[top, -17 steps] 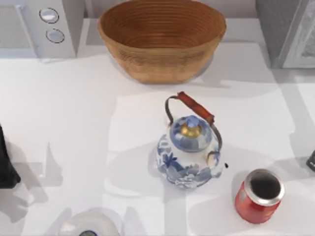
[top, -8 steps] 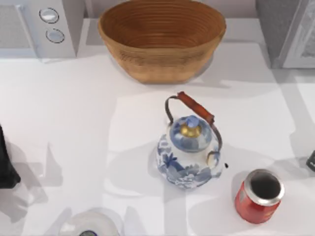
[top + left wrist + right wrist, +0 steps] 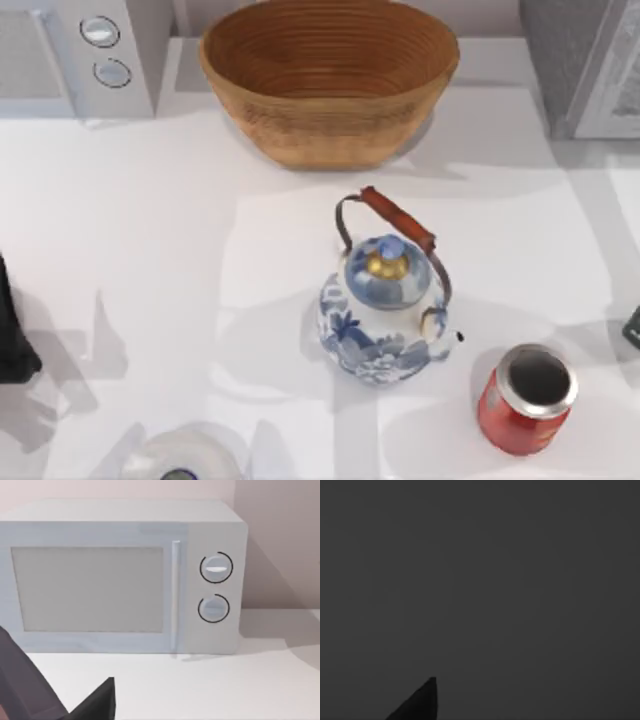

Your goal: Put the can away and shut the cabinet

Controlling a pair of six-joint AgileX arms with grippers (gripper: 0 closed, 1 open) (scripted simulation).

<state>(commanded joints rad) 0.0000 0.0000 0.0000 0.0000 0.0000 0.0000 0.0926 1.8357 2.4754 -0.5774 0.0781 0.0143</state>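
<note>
So the can [image 3: 526, 399] is sitting upright in the lower right of the top view, just beside the teapot [image 3: 384, 308] but not touching it, and nothing has hold of it yet. The cabinet [image 3: 585, 65] is up in the upper right corner.

The right gripper [image 3: 632, 326] is barely poking in at the right edge, near the can. I honestly can't tell how far open its fingers are, and its wrist view is dark. The left gripper [image 3: 12, 335] sits parked at the left edge, facing the microwave [image 3: 125, 575]; can't tell its fingers either.

For the grab, I'd come at the can from the right side, away from the teapot's spout, and squeeze mid-body so it stays level. Watch the basket [image 3: 328, 75] and the teapot handle on the way to the cabinet.
</note>
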